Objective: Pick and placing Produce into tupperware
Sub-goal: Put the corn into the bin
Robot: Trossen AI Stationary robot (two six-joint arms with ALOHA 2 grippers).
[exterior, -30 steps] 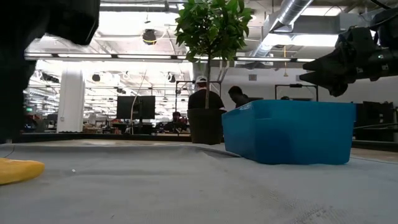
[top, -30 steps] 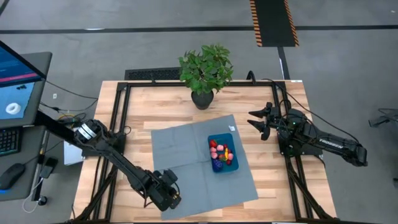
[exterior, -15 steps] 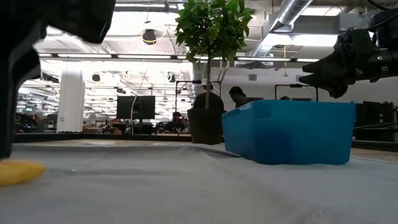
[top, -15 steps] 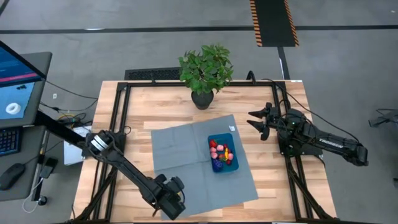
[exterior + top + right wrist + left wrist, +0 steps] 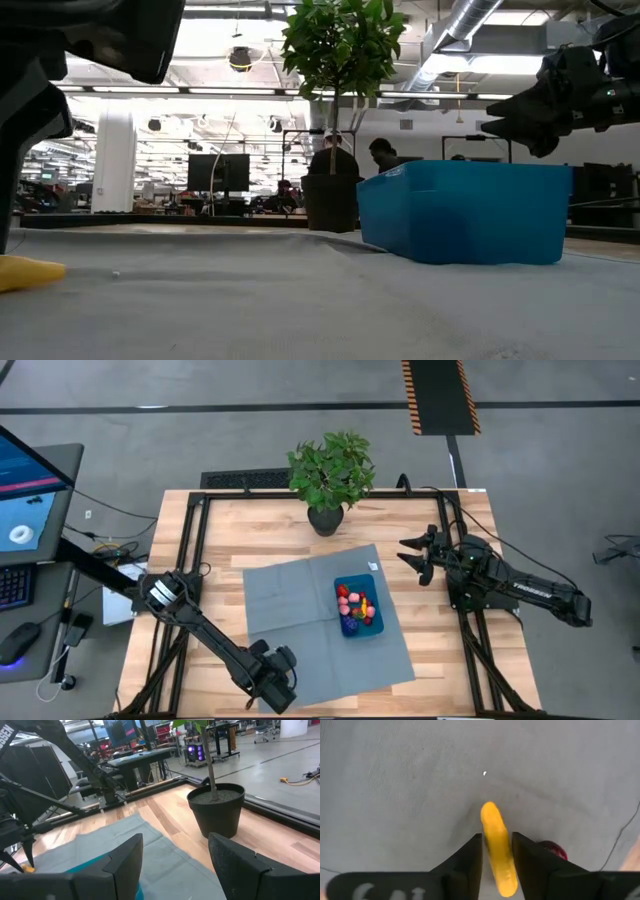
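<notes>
Looking straight down from the high view, the left gripper (image 5: 272, 678) sits low over the near left corner of the grey cloth mat (image 5: 290, 600), well apart from the blue tupperware (image 5: 358, 607), which already holds several small red, pink, yellow and purple-blue pieces of produce. The right gripper (image 5: 418, 556) waits beyond the mat's right edge, just past the tupperware, with its fingers spread and nothing between them.

From the low view, the yellow piece (image 5: 28, 271) lies flat on the mat at the far left, under the dark bulk of the left arm, while the tupperware stands to the right in front of the potted plant (image 5: 338, 110).

In the left wrist view, the two dark fingers (image 5: 467, 857) stand either side of the yellow piece (image 5: 497, 849), narrowly apart; whether they already press on it I cannot tell. A small red piece (image 5: 555, 851) lies just beside the outer finger.

In the right wrist view, the plant pot and the mat show between widely parted fingers.

To do this step well, I judge the grip should land across the yellow piece's middle, squarely, so the long shape does not swivel or squirt out. The cloth may bunch, so lift straight up, keep clear of the red piece, then carry over the tupperware's rim before letting go.
</notes>
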